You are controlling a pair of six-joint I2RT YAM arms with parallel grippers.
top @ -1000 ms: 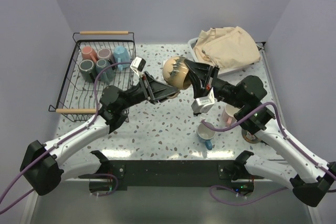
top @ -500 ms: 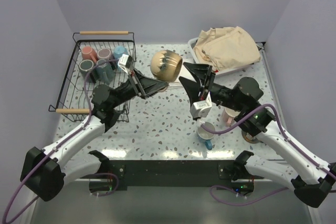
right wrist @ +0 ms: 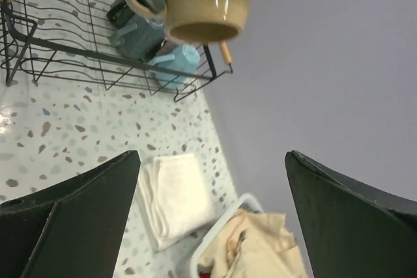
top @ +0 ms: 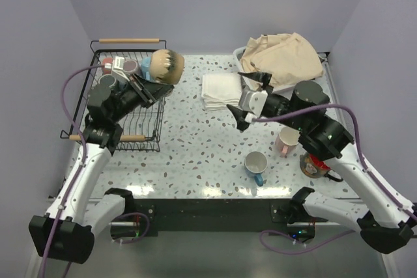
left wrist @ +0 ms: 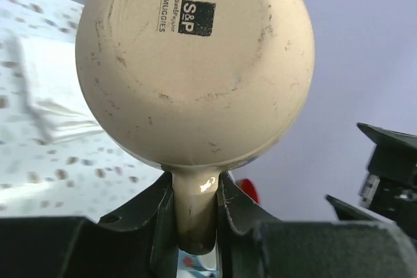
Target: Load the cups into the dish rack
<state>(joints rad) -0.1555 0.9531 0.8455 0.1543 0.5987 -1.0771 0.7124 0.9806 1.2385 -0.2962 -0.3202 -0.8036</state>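
the speckled terrazzo table (top: pixel 195 154) is carrying everything inspected. the dish rack (top: pixel 83 105), a black wire basket with wooden rod handles, is sitting at the far left of the table. a white tub (top: pixel 238 52) heaped with beige cloth (top: pixel 281 56) is standing at the far right. the left gripper (left wrist: pixel 195 206) is hanging over the far right corner of the rack, its fingers pressing in on the handle of the tan mug (left wrist: pixel 195 63), which is hanging in the air with its stamped base facing the wrist camera. the right gripper (top: pixel 241 99) is hovering above the table near the tub, fingers spread wide and holding nothing. a folded white towel (top: pixel 219 90) is lying flat between the rack and the right gripper. inside the rack, a light blue mug (right wrist: pixel 176 69) and a grey-teal mug (right wrist: pixel 137 34) are resting beside others at the far end. on the near right of the table, a white mug with blue handle (top: pixel 255 164), a pale pink mug (top: pixel 287 141) and a dark patterned mug (top: pixel 313 164) are waiting outside the rack.
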